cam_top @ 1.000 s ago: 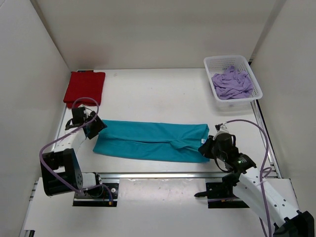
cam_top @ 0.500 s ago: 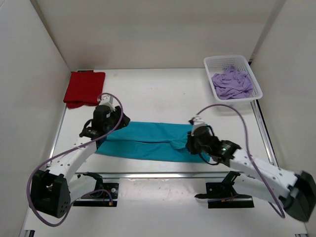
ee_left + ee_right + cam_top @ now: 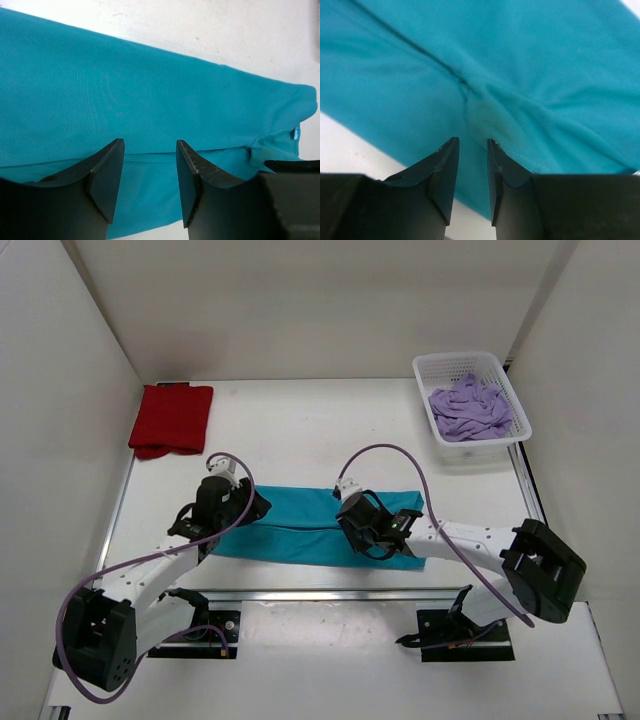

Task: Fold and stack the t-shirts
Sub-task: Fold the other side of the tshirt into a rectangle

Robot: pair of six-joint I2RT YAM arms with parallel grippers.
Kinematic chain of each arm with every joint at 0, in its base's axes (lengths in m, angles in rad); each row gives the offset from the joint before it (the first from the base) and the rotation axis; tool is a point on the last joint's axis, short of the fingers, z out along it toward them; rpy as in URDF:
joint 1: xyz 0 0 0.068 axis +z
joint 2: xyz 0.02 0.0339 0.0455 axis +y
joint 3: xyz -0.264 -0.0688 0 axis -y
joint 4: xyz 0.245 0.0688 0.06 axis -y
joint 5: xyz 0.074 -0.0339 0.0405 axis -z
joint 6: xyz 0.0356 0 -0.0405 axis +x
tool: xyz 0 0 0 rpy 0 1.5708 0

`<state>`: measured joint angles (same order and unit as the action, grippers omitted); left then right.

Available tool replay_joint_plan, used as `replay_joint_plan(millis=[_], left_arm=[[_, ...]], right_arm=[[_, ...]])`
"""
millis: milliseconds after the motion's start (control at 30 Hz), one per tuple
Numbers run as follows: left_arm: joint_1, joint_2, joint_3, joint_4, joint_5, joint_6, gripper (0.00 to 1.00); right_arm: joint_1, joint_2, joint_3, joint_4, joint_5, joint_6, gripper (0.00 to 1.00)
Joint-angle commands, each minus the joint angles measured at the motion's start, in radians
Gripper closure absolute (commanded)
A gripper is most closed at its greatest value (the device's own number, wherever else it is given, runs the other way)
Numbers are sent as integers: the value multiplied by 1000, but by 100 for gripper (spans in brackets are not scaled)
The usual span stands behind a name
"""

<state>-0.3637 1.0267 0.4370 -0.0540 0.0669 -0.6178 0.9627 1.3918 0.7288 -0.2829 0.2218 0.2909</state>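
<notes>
From above, the teal-blue t-shirt (image 3: 300, 515) is lying as a long folded band across the middle of the frame, on the white table (image 3: 300, 430). I am holding my left gripper (image 3: 225, 505) over its left end and my right gripper (image 3: 365, 525) over its right half. The red t-shirt (image 3: 170, 418) is sitting folded at the upper left. The lavender t-shirt (image 3: 470, 408) is lying crumpled in the white basket (image 3: 457, 356) at the upper right.

In my left wrist view, my left gripper (image 3: 150, 185) is standing moderately wide with nothing between the fingers, and the teal-blue t-shirt (image 3: 150, 90) is filling the frame smoothly, a seam running across it.

In my right wrist view, my right gripper (image 3: 472, 180) is standing narrowly parted, gripping nothing, and the teal-blue t-shirt (image 3: 545, 60) is bunching into a puckered crease (image 3: 485, 110) just above the fingertips.
</notes>
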Motion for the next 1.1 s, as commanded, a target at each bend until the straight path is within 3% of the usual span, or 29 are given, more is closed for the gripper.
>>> replay_joint_plan(millis=[0, 567, 733, 867, 933, 1067], left_arm=[[0, -11, -9, 71, 21, -14, 43], [8, 16, -40, 109, 33, -26, 44], [2, 4, -41, 109, 27, -28, 43], [6, -7, -38, 97, 28, -28, 43], [8, -13, -29, 94, 27, -25, 44], [5, -5, -20, 91, 31, -25, 43]], right_arm=[[-28, 12, 4, 85, 14, -26, 72], [-12, 64, 3, 65, -15, 1, 68], [-33, 76, 6, 65, 2, 1, 74], [-39, 53, -3, 77, 20, -7, 85], [-41, 41, 3, 67, 27, -7, 96], [-42, 0, 6, 42, -11, 5, 100]])
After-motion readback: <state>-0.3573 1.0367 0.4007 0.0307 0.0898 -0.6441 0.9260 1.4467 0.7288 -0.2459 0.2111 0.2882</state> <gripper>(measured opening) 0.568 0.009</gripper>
